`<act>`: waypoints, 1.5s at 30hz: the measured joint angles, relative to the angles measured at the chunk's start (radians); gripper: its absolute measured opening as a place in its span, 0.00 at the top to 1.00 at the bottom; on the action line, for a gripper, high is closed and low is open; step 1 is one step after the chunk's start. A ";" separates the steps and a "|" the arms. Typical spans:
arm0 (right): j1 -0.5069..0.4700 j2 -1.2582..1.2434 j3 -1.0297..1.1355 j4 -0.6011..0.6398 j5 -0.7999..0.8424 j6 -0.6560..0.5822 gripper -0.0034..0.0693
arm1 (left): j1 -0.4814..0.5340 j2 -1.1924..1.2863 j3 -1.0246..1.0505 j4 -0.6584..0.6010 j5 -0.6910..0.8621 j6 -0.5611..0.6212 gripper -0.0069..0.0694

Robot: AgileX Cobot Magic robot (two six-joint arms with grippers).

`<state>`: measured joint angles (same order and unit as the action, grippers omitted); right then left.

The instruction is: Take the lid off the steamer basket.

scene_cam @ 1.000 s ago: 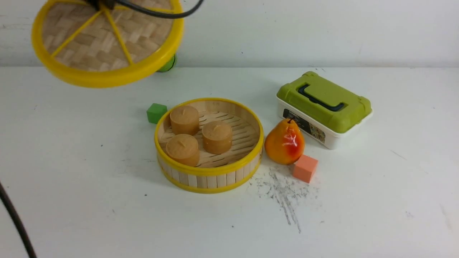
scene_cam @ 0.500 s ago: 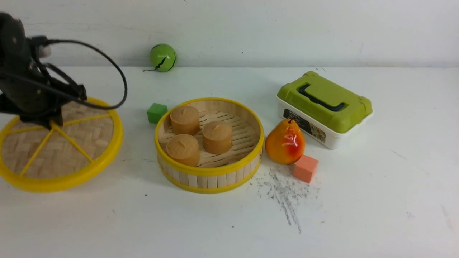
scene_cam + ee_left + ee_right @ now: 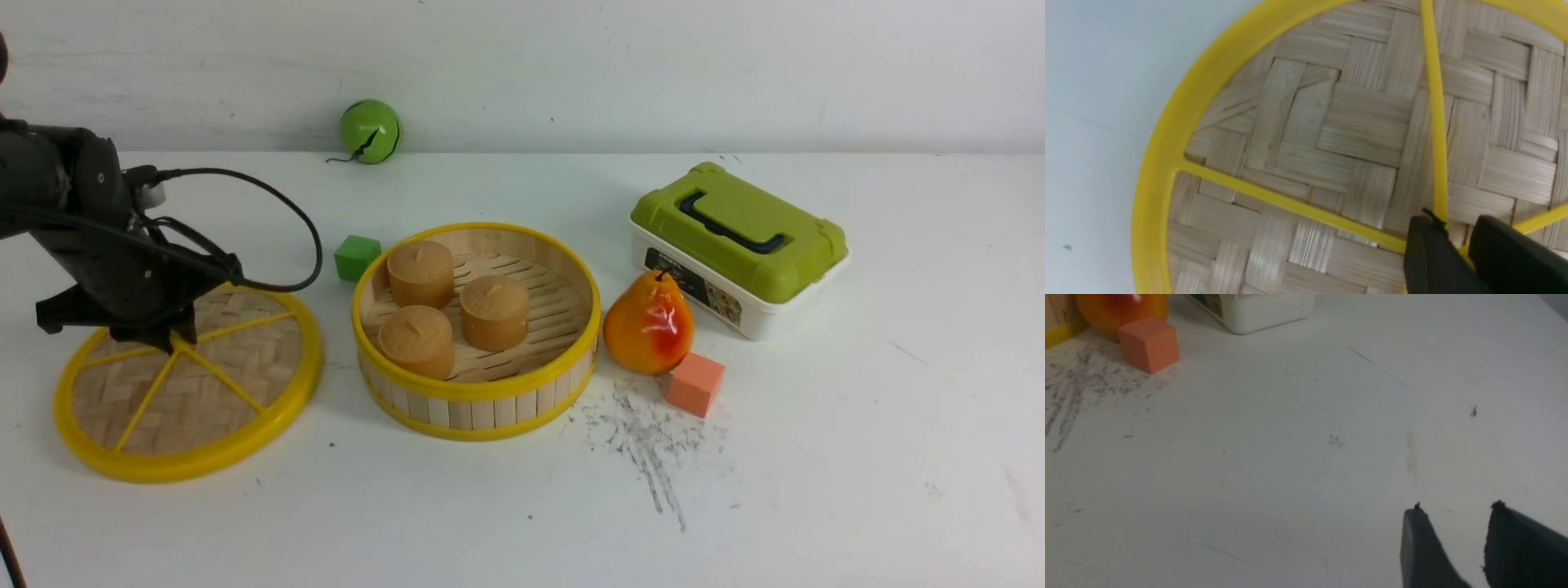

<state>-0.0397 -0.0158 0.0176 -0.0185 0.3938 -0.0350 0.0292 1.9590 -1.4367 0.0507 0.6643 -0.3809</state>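
Observation:
The lid (image 3: 204, 392), a woven bamboo disc with a yellow rim and spokes, lies flat on the table to the left of the steamer basket (image 3: 478, 400). My left gripper (image 3: 167, 336) reaches down onto its centre. In the left wrist view the lid (image 3: 1331, 122) fills the frame, and my left gripper (image 3: 1455, 228) is shut on the yellow centre knob, which shows between the two black fingers. The basket stands uncovered with three brown round cakes (image 3: 494, 310) inside. My right gripper (image 3: 1455, 508) hangs open over bare table with nothing between its fingers; it is outside the front view.
A white box with a green lid (image 3: 739, 245) stands to the right of the basket. In front of it are a pear (image 3: 649, 327) and an orange cube (image 3: 695, 384). A green cube (image 3: 357, 257) sits by the basket's left rim, a green ball (image 3: 370, 131) by the wall.
My left arm has brought the lid down from high at the back left onto the table left of the basket, then a little rightward. Nothing else has moved.

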 joint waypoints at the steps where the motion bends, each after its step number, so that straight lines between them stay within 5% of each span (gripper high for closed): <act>1: 0.000 0.000 0.000 0.000 0.000 0.000 0.62 | 0.000 -0.001 0.000 -0.012 0.000 0.000 0.70; 9: 0.000 0.000 0.000 0.000 0.000 0.000 0.62 | 0.000 -0.131 0.000 -0.040 0.098 0.076 0.49; 14: 0.000 0.000 0.000 0.000 0.000 0.000 0.62 | 0.000 -0.479 -0.001 -0.098 0.114 0.198 0.63; 20: 0.000 0.000 0.000 0.000 0.000 0.000 0.62 | 0.000 -0.921 0.061 -0.198 0.116 0.313 0.93; 34: 0.000 0.000 0.000 0.000 0.000 0.000 0.62 | 0.000 -1.441 0.695 -0.552 -0.003 0.463 0.93; 45: 0.000 0.000 0.000 0.000 0.000 0.000 0.62 | -0.001 -1.457 0.827 -0.575 0.068 0.464 0.93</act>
<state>-0.0397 -0.0158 0.0176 -0.0185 0.3938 -0.0350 0.0278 0.5017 -0.6097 -0.5242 0.7320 0.0826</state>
